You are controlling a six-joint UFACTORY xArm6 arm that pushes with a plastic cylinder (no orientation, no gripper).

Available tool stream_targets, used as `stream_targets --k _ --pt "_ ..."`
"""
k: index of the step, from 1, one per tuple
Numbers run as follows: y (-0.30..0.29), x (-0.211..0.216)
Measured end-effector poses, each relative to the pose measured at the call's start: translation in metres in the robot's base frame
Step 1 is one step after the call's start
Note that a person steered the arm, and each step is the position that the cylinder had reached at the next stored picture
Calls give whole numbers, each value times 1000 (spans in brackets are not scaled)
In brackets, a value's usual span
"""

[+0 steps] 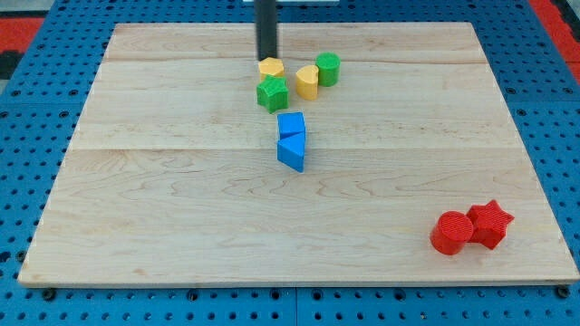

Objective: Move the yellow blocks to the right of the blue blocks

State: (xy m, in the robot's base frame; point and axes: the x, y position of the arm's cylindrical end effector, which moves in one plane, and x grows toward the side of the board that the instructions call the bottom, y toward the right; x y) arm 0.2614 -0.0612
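While the rod [267, 29] comes down from the view's top edge, my tip [267, 60] sits on the wooden board [181, 217] in its upper middle part. This arm carries no pincer, only the rod, so nothing opens or closes; the tip stands bare, clamped on nothing.

Just below the tip, touching it or nearly so, lies the yellow hexagonal block [271, 67]. Directly beneath that, toward the view's bottom, the green star-shaped block [272, 93] presses against it. To the tip's lower right stands the second yellow block [307, 81], rounded on one side, its exact shape hard to make out. It leans close to the green cylinder [328, 69], which sits to the tip's right, slightly lower; the two seem to touch.

Further down from the tip, a little to the view's right, are the two blue pieces: the blue cube-like block [291, 124] and, touching it from below, the blue triangular block [292, 153]. Both yellow blocks lie above the blue pair, nearer the tip, with the hexagonal one slightly left of them and the rounded one slightly right.

Well apart from the tip, near the board's bottom-right corner, the red cylinder [451, 233] and the red star-shaped block [490, 224] rest side by side, touching.
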Motion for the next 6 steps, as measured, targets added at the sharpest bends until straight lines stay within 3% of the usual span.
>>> stream_targets --k 1,2,3,5,6 --pt "-47 13" --pt "19 53" --pt "70 49" --pt "66 -7" --pt "108 10"
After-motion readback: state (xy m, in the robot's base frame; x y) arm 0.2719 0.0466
